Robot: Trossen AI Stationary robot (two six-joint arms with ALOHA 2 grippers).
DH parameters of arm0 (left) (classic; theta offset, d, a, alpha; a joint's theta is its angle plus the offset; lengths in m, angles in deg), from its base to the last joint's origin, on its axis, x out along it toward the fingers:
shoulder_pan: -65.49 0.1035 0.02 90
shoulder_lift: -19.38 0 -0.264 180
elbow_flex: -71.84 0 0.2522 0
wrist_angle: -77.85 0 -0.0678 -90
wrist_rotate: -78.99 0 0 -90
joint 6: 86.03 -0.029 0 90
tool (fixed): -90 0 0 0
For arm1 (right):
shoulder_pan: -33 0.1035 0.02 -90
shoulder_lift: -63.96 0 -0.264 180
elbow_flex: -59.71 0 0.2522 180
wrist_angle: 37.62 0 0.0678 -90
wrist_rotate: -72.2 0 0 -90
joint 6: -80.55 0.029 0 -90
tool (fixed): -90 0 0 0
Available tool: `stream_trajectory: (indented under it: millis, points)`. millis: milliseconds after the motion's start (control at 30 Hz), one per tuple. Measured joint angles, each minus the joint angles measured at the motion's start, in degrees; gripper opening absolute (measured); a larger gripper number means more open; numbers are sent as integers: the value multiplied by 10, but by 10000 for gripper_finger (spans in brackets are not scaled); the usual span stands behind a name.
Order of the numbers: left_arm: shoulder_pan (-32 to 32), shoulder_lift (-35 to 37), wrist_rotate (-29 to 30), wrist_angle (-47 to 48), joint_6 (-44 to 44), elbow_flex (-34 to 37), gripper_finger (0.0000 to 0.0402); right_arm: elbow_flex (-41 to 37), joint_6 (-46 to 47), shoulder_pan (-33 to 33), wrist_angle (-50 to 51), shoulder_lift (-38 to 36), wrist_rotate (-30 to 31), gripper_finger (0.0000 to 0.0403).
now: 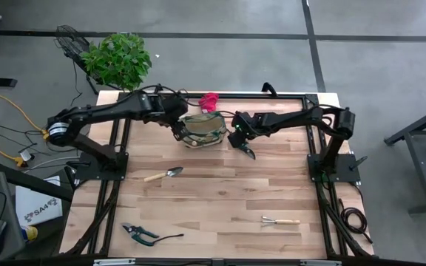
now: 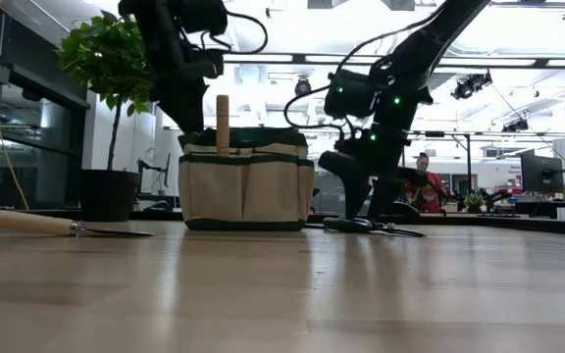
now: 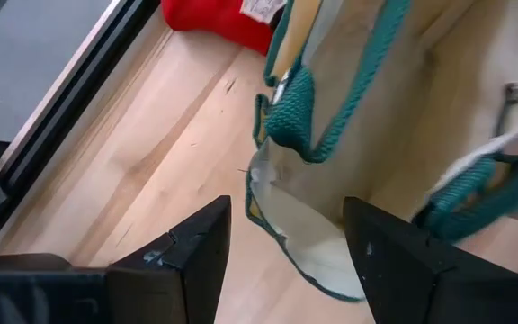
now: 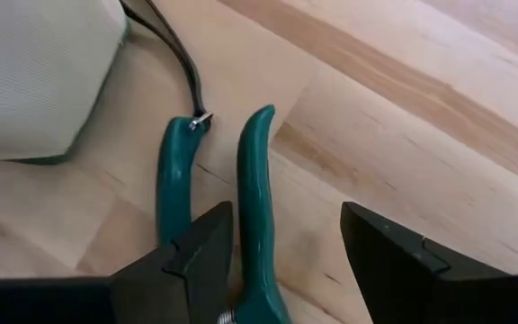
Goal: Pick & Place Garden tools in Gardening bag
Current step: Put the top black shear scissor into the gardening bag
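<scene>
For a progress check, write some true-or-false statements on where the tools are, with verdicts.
1. A wooden handle sticks up out of the tan fabric bag with green trim. True.
2. The silver trowel with wooden handle lies inside the bag. False: it lies on the table.
3. The red glove lies outside the bag. True.
4. The right end effector holds the wooden-handled mini rake. False: the rake lies alone, far from it.

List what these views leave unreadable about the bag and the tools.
- Inside of the gardening bag: in the low view its wall hides all but a wooden handle; too small in the high view.
- Blades of the pruners: right wrist view, cut off by the picture edge.
- Red glove: left wrist view, cropped by the edge.
</scene>
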Motion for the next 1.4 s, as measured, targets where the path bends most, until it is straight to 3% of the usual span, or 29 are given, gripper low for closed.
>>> stream_trajectory:
  millis: [400, 833, 1067, 1400]
  points:
    - [-8, 13, 3, -13, 2, 0, 207, 0, -14, -2, -12, 21, 6, 187]
    - [-8, 13, -41, -92, 0, 0, 207, 0, -14, -3, -11, 22, 1, 41]
    - [-8, 13, -82, -125, -1, 0, 207, 0, -29, -3, -9, 19, -6, 38]
    - [-8, 13, -84, -112, -18, 0, 207, -1, -53, 11, 8, -47, 24, 38]
